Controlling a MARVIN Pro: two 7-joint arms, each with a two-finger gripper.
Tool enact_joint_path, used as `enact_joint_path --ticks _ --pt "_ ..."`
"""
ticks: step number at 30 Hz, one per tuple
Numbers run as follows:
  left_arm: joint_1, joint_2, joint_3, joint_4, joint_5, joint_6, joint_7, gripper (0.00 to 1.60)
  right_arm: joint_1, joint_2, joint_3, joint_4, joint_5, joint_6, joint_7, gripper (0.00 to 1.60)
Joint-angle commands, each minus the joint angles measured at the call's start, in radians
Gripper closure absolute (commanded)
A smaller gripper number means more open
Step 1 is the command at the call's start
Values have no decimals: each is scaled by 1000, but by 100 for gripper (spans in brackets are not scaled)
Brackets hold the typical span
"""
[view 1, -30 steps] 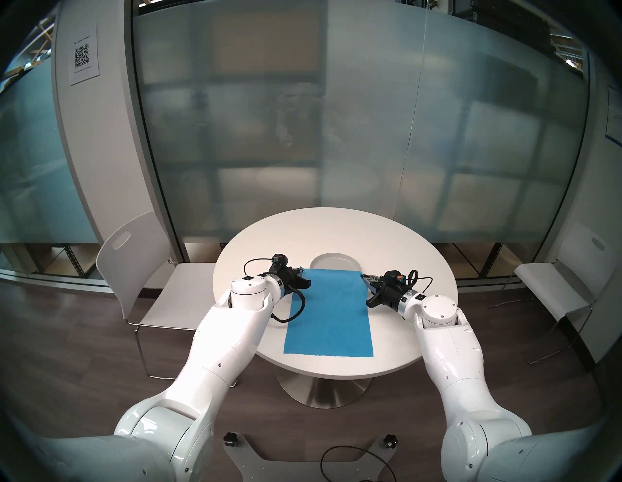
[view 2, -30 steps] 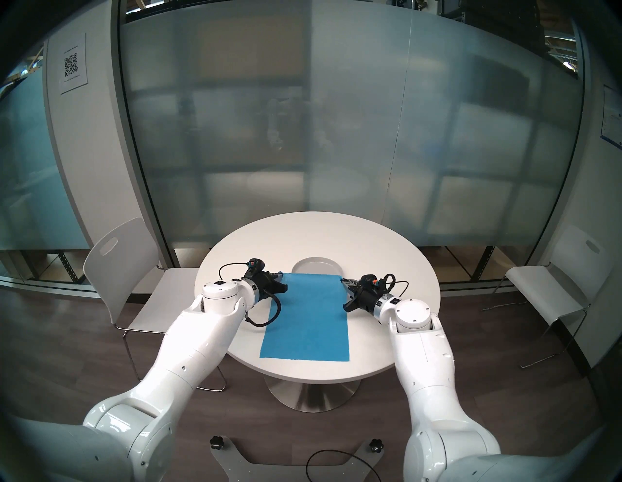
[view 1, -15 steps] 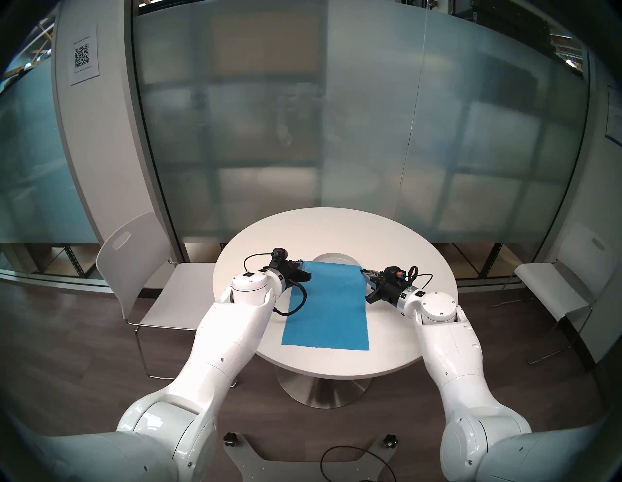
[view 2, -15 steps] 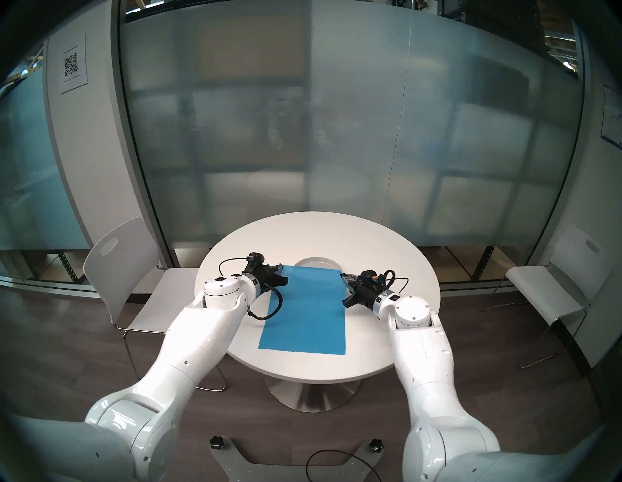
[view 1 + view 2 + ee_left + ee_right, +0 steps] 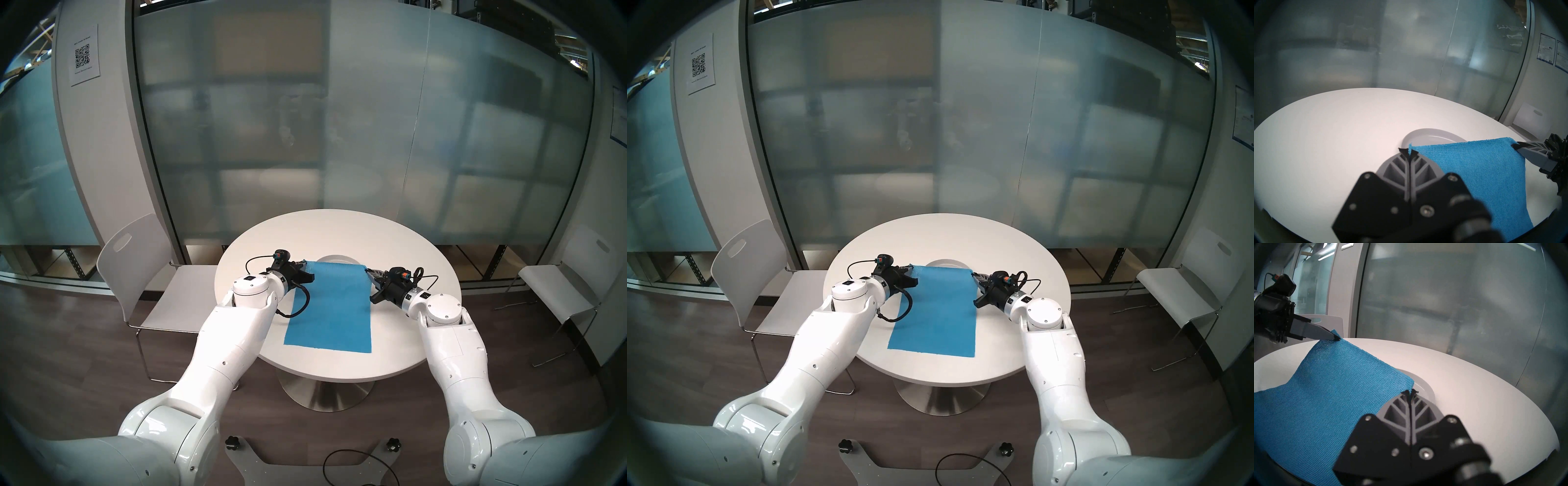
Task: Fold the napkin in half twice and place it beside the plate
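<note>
Blue fuzzy terry napkin (image 5: 330,305), frame centre on round white table (image 5: 407,339): far corners pinched in clamped-shut left gripper (image 5: 303,264) & right gripper (image 5: 367,271), lifted w/ far edge over, prob. not touching, round light-grey plate (image 5: 336,258); first fold underway, next carry that edge toward the frame's lower edge.

The far edge of the napkin (image 5: 330,298) now hangs higher off the surface (image 5: 400,251) than a second ago, lifted by the left gripper (image 5: 304,264) and right gripper (image 5: 367,271), and it hides more of the plate (image 5: 336,258). The napkin's near edge lies farther in from the surface's near rim.
</note>
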Motion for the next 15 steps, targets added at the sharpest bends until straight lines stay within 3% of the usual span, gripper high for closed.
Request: enact_joint_path --ticks 1,15 --pt "34 12 -4 -85 -4 -6 -8 160 -16 -7 3 -62 16 -9 16 160" --pt "125 41 -9 -211 -7 30 -22 160 -86 -18 9 -168 17 29 59 160"
